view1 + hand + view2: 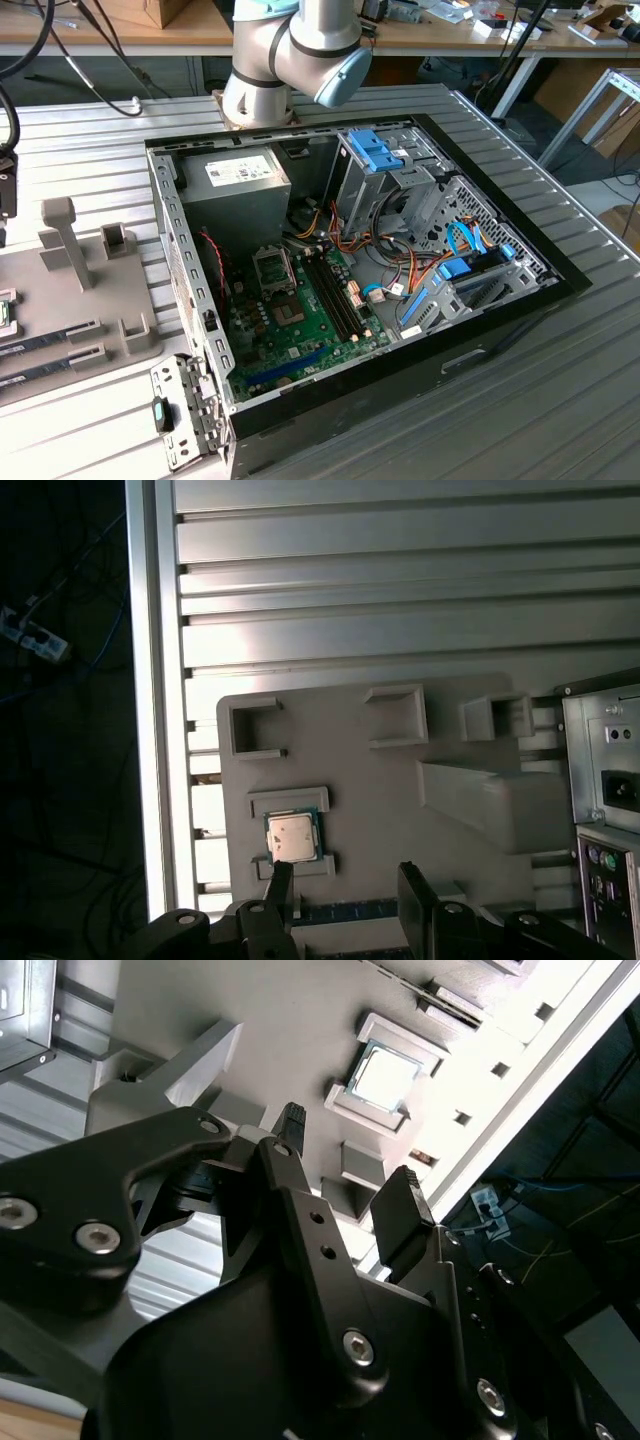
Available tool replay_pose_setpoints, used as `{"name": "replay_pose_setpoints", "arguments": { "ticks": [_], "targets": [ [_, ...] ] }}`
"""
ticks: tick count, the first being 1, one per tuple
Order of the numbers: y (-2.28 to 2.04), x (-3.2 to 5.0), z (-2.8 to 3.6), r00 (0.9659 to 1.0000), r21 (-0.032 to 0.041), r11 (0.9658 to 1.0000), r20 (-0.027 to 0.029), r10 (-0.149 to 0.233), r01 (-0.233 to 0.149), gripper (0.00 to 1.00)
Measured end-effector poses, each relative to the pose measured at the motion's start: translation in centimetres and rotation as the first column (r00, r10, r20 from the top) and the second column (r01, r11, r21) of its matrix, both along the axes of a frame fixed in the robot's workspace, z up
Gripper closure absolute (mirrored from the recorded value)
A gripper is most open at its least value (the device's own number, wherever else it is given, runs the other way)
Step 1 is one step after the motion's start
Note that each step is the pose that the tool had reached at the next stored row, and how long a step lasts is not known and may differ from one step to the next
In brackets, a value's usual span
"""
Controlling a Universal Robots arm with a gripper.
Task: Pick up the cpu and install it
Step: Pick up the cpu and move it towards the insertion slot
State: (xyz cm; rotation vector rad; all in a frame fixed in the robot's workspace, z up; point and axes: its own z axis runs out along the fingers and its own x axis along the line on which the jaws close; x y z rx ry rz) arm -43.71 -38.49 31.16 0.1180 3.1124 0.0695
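Gripper (345, 898) spread and empty near the cpu (292, 835)
Your jaws stand apart, holding nothing; the cpu lies flat in a recess of the grey fixture plate (380, 800), just beside one finger. It is likely light, stiff and delicate: take it by opposite edges of its rim.

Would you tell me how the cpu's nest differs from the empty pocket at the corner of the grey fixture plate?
The cpu's nest holds the silvery cpu; the corner pocket holds nothing. The nest is two low rims flanking the chip, while the pocket is a taller three-sided wall, open on one side. Both are grey, part of the same fixture plate.
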Motion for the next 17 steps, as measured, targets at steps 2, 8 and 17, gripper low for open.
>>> {"name": "replay_pose_setpoints", "arguments": {
  "ticks": [2,8,17],
  "targets": [
    [0.00,0.00,-0.05,1.0000,-0.0001,1.0000,-0.0001,0.000,0.000,0.46],
    [0.00,-0.03,-0.26,1.0000,0.0000,1.0000,0.0000,0.000,0.000,0.46],
    [0.00,-0.06,-0.53,1.0000,-0.0001,1.0000,0.0000,0.000,0.000,0.46]
  ]
}}
